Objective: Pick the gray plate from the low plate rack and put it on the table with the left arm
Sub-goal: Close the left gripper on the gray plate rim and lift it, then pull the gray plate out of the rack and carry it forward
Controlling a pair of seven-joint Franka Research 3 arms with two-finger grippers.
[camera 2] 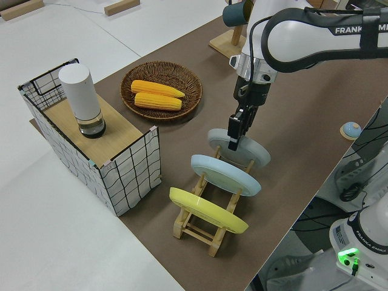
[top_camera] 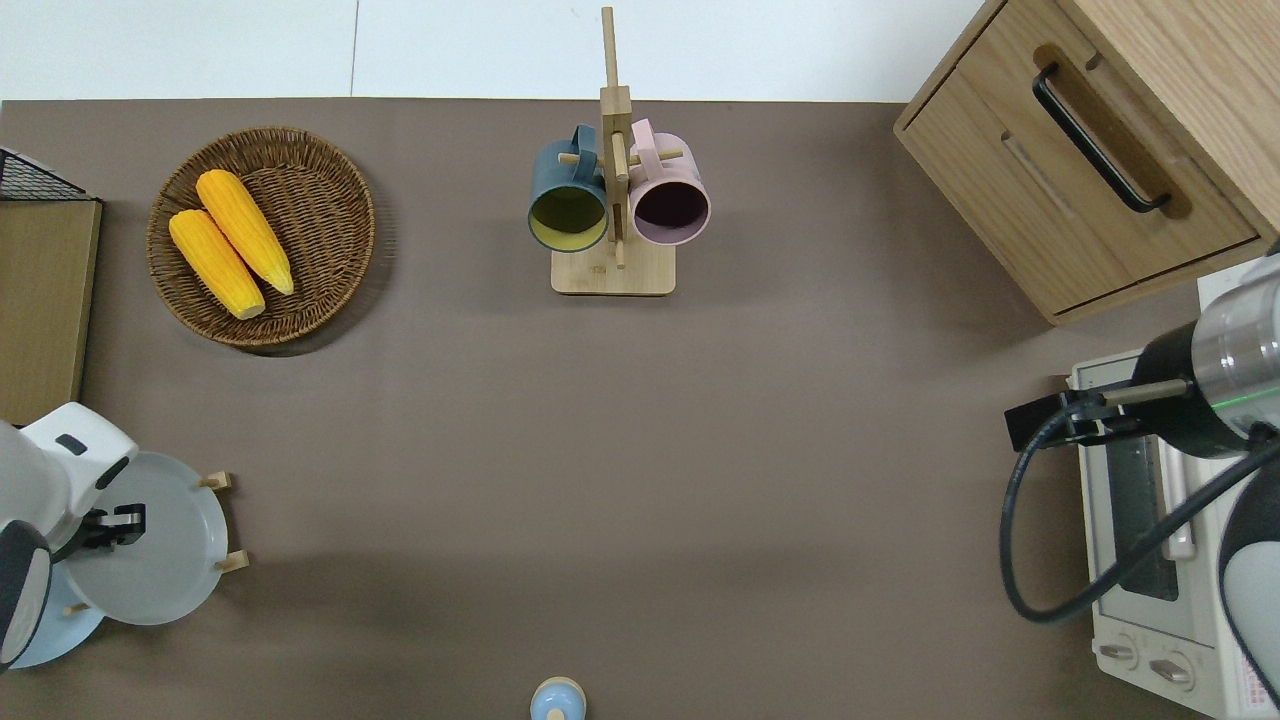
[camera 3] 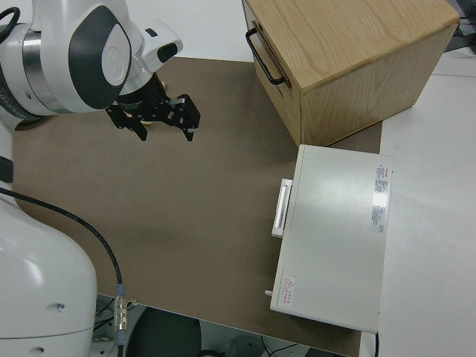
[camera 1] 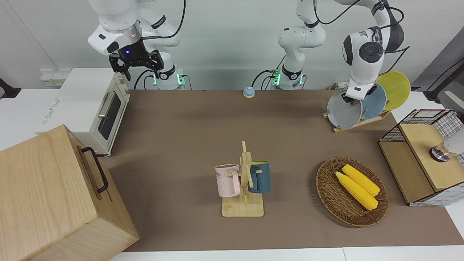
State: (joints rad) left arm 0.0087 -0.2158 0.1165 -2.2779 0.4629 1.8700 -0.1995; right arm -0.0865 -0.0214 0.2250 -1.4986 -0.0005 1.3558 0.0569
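The gray plate [camera 1: 342, 113] stands on edge in the slot of the low plate rack [camera 1: 357, 125] that lies farthest from the robots, at the left arm's end of the table [camera 1: 188, 127]. It also shows in the overhead view [top_camera: 165, 565] and the left side view [camera 2: 257, 154]. My left gripper [camera 1: 351, 97] points down at the plate's top rim [camera 2: 234, 140] and sits right on it. The plate still rests in the rack [camera 2: 200, 227]. My right gripper [camera 3: 162, 130] is open, empty and parked.
A sky-blue plate [camera 1: 377, 101] and a yellow plate [camera 1: 398, 88] stand in the rack's other slots. A wicker basket of corn [camera 1: 351, 192], a wire crate [camera 1: 424, 152], a mug tree [camera 1: 243, 181], a bell [camera 1: 248, 92], a toaster oven [camera 1: 87, 108] and a wooden cabinet [camera 1: 47, 195] stand around.
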